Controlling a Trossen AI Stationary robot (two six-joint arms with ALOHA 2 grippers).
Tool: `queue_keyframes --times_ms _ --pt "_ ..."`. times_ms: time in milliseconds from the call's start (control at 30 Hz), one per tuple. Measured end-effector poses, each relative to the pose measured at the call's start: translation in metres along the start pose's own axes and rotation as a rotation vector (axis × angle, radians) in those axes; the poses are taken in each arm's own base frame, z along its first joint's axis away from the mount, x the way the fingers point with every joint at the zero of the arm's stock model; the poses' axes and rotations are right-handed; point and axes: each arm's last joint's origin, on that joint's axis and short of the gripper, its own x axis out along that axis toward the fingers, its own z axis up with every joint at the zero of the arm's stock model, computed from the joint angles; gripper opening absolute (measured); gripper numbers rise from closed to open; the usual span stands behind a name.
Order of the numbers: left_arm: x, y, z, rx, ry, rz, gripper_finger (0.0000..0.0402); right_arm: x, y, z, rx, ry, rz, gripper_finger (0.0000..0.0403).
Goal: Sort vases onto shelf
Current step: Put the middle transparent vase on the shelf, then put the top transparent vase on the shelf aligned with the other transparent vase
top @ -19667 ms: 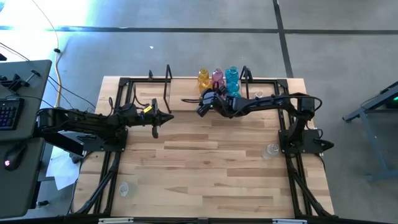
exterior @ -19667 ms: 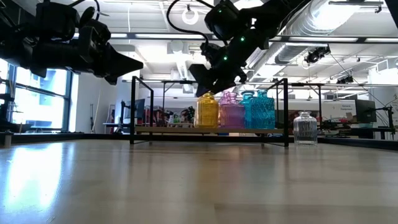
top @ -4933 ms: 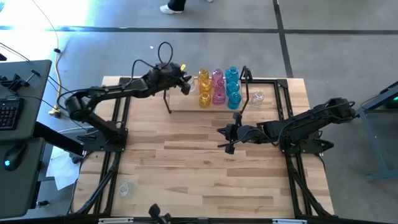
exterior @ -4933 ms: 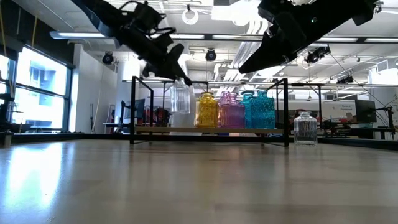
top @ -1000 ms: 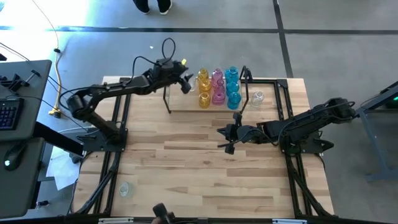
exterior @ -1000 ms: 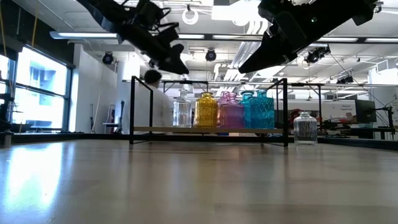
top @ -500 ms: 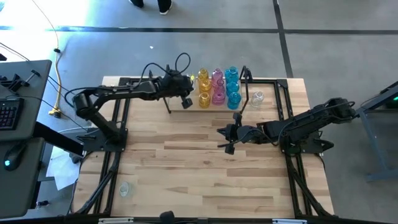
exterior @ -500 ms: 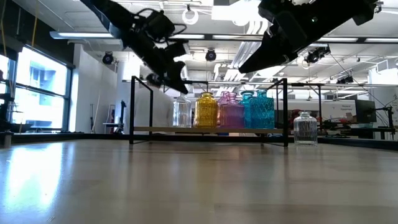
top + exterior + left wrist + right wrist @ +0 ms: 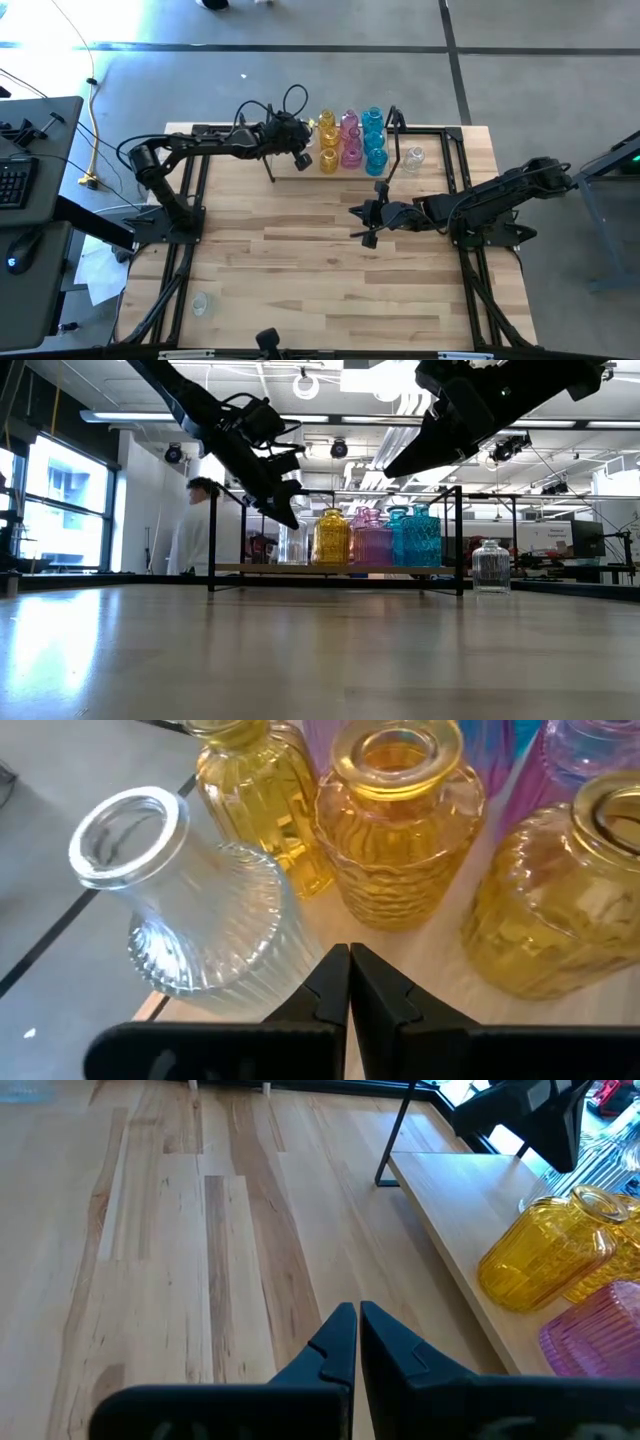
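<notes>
so the left gripper (image 9: pixel 349 982) hangs closed and empty just beside the clear vase (image 9: pixel 178 890) on the shelf (image 9: pixel 290 168), which stands next to the amber vases (image 9: pixel 400 830), colours grouped, right gripper (image 9: pixel 362 224) closed over the bench (image 9: pixel 320 280).

Right gripper (image 9: pixel 354 1342) held over the bare counter (image 9: pixel 180 1260), its fingers (image 9: pixel 335 1345) pressed together.
The shelf (image 9: pixel 460 1220) is seen nearby, with a yellow vase (image 9: pixel 545 1255) and a pink vase (image 9: pixel 595 1342) set on it; the left arm (image 9: pixel 525 1115) is seen above the shelf.
</notes>
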Motion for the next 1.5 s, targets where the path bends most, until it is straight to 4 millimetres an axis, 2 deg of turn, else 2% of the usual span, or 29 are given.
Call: queue_keyframes --times_ms 1100,1300,1500 --pt "0.002 0.023 -0.001 -0.039 -0.018 0.065 0.0000 0.000 0.000 0.000 0.002 0.000 0.000 0.0000" --pt "-0.004 0.013 0.003 -0.016 -0.027 0.051 0.0000 0.000 0.000 0.000 0.002 0.000 0.001 0.0000" --pt "-0.031 -0.007 0.018 0.019 -0.091 0.003 0.0000 0.000 0.000 0.000 0.000 0.000 0.001 0.0000"
